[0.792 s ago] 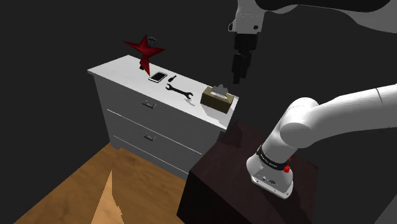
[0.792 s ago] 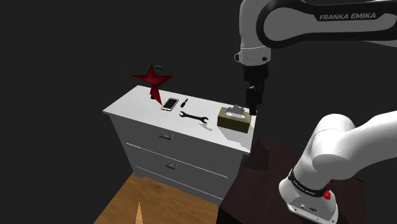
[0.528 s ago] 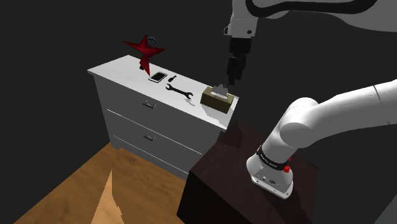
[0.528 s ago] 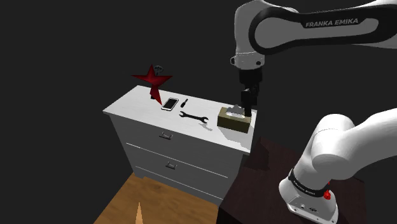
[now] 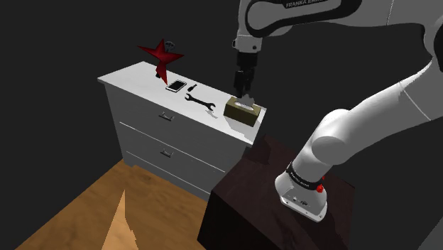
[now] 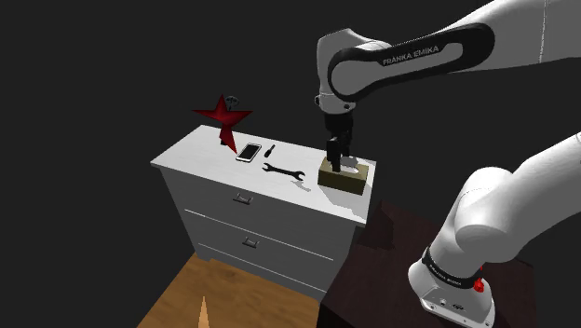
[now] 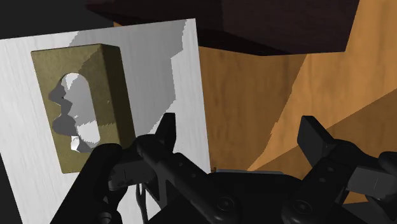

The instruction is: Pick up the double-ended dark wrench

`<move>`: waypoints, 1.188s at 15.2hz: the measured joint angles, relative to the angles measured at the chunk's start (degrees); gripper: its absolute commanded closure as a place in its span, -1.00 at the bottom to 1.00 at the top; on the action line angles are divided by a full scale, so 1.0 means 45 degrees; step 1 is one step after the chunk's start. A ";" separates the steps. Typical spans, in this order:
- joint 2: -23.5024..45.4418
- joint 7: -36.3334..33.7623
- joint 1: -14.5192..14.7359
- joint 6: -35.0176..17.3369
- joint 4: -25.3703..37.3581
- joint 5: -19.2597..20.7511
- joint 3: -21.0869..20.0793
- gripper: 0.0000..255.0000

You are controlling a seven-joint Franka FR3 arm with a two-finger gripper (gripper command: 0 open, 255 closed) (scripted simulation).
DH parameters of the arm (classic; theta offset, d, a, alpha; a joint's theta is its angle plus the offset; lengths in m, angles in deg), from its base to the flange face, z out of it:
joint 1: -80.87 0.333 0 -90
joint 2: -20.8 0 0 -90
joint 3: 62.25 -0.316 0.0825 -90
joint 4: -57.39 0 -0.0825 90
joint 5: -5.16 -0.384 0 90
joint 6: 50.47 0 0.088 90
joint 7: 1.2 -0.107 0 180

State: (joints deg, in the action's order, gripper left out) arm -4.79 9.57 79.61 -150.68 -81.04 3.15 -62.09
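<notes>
Claw (image 7: 240, 127) spread wide, empty, hanging over tissue box (image 5: 243, 111) at dresser (image 5: 135, 74) corner. Wrench (image 5: 199, 101) flat on white top, between phone (image 5: 175, 86) and box, touching neither. Dark, slim, forked head at each end. Looks rigid, probably metal, fairly light; thin and smooth, may skid or slip. Best bet: pinch narrow shank mid-length, fingers across it. Box olive, blocky, pale tissue poking through slot.
</notes>
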 measured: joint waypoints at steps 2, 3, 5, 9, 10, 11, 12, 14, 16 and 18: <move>0.0896 0.0231 -0.0070 -0.0772 0.0230 0.0144 0.0101 -1.00; 0.1243 0.0304 -0.0087 -0.1081 0.0320 0.0190 0.0127 -1.00; 0.2291 0.0422 -0.0096 -0.1815 0.0760 0.0258 0.0152 -1.00; 0.3955 0.0778 -0.0207 -0.2893 0.1574 0.0447 0.0293 -1.00; 0.4450 0.0898 -0.0251 -0.3100 0.1919 0.0497 0.0346 -1.00; 0.5021 0.0908 -0.0236 -0.3394 0.2252 0.0510 0.0332 -1.00; 0.5537 0.0964 -0.0243 -0.3625 0.2593 0.0531 0.0341 -1.00; 0.6522 0.1072 -0.0265 -0.4077 0.3244 0.0579 0.0363 -1.00; 0.7343 0.1231 -0.0322 -0.4362 0.3892 0.0634 0.0411 -1.00; 0.8299 0.1410 -0.0392 -0.4707 0.4628 0.0678 0.0456 -1.00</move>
State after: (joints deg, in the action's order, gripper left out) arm 32.56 15.92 77.85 -171.86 -60.22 6.20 -60.03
